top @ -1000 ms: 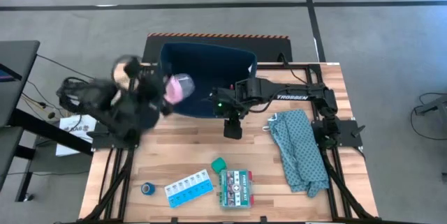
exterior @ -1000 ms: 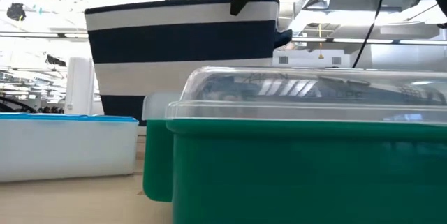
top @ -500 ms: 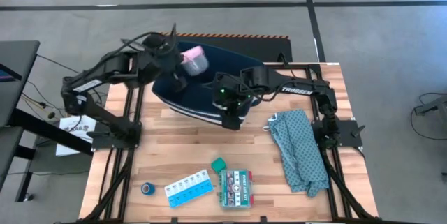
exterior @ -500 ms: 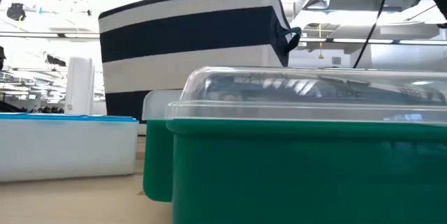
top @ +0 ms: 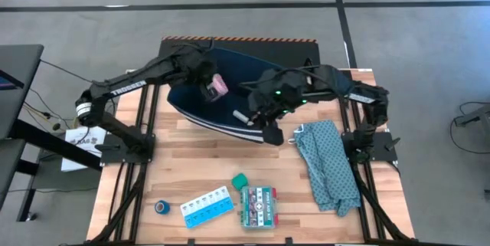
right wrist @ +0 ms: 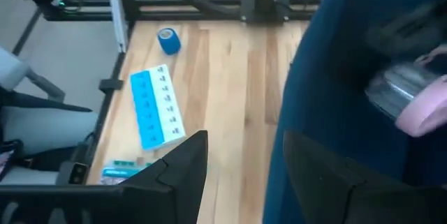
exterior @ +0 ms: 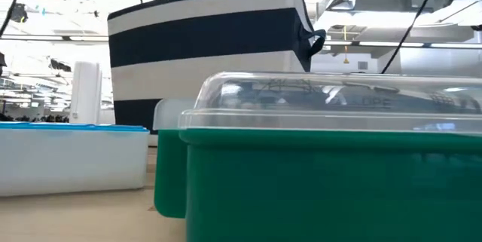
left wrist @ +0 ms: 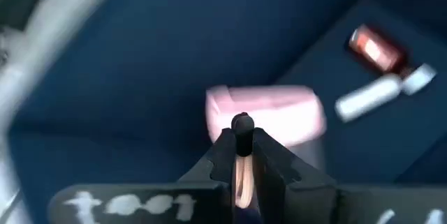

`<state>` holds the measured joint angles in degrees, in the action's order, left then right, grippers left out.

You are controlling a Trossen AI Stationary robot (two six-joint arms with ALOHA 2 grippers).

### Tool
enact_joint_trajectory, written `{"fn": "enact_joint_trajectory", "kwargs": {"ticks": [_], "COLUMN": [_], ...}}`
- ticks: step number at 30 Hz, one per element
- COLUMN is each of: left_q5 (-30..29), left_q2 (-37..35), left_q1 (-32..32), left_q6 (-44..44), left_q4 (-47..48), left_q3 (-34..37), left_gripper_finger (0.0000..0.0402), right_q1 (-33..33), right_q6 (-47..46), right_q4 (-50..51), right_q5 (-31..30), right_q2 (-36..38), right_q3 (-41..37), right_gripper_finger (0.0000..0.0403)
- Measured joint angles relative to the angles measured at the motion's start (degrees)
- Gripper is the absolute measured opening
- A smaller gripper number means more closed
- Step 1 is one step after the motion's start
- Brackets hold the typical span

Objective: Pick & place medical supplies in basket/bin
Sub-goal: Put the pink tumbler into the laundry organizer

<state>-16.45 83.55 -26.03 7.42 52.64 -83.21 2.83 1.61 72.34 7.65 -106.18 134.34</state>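
The navy bin with white stripes (top: 237, 70) stands tipped at the table's far middle and fills the back of the low view (exterior: 203, 53). My left gripper (top: 208, 85) hangs over the bin's opening, shut on the wrapped pink roll (top: 219, 85). My right gripper (top: 269, 127) grips the bin's near right wall. In the left wrist view a white-capped red-brown bottle (left wrist: 377, 48) and a white tube (left wrist: 377, 95) lie inside the bin. My left gripper (left wrist: 241, 137) pinches a thin, clear-pink edge of the roll's wrapping (left wrist: 241, 172) between its shut fingertips, slanting down from the table's left. The pink roll (left wrist: 265, 116) hangs just beyond the fingertips, clear of the bin's floor. My right gripper (right wrist: 244, 161) has the bin's near right wall by its rim (right wrist: 283, 140), one finger (right wrist: 178, 168) outside and the other (right wrist: 335, 175) on the inner side. It comes slanting down from the table's right. The bin hangs tilted from this hold.
On the near part of the table lie a blue tape roll (top: 161, 208), a light-blue pill organizer (top: 207, 206), a green-red flat box (top: 259, 206) and a teal piece (top: 240, 178). A patterned cloth (top: 328, 165) lies at the right.
My left gripper has swung from the table's left edge toward the bin and down over its opening, carrying the pink roll. My right gripper has risen with the bin's near wall, so the bin now stands tipped with its striped outer side showing.
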Motion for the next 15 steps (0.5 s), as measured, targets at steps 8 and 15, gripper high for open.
{"fn": "enact_joint_trajectory", "kwargs": {"ticks": [8, 15], "left_q5": [5.16, 7.47], "left_q2": [-0.12, 0.14], "left_q1": [-4.99, -5.89], "left_q6": [2.35, 2.32], "left_q4": [-6.91, -7.64], "left_q3": [10.23, 13.10], "left_gripper_finger": [0.0017, 0.0024], "right_q1": [3.19, 3.41], "right_q6": [-0.07, -0.10], "right_q4": [-0.13, 0.87], "right_q5": [-0.03, -0.21], "right_q2": [1.75, 0.60], "right_q3": [-0.07, -0.15], "right_gripper_finger": [0.0182, 0.0181]}}
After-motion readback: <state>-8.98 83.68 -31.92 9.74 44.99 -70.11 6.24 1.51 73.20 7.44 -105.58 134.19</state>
